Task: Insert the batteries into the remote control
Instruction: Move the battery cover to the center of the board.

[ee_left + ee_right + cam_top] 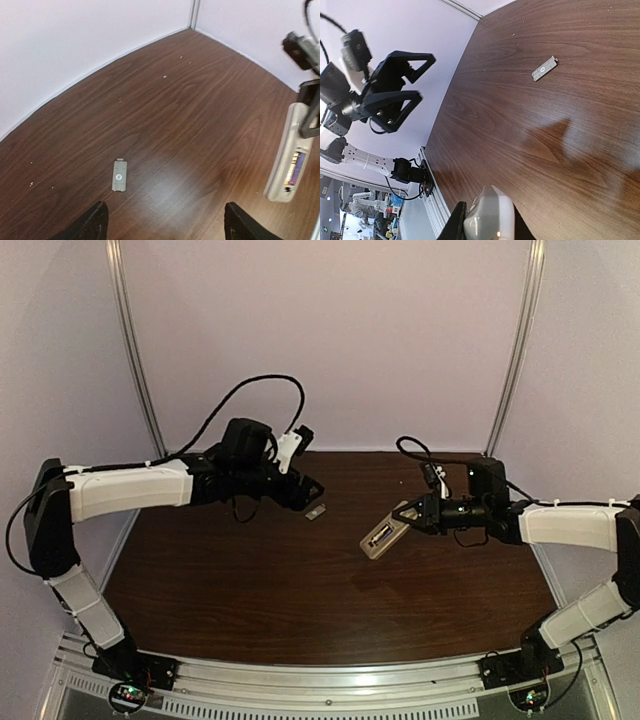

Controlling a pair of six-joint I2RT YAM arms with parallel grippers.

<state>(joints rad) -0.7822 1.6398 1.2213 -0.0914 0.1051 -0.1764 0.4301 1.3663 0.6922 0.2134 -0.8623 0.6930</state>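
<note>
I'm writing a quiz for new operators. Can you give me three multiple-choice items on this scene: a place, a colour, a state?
1. Where is the small grey cover? A flat on the table; B clipped on the remote control; C between the fingers of the left gripper.
2. What colour is the table? A white; B dark brown; C green.
3. The right gripper is: A open and empty; B shut on the remote control; C shut on the cover.
Answers: 1 A, the cover lies on the wood, apart from both grippers. 2 B, dark brown wood grain shows in every view. 3 B, its fingers clamp one end of the remote control.
</note>
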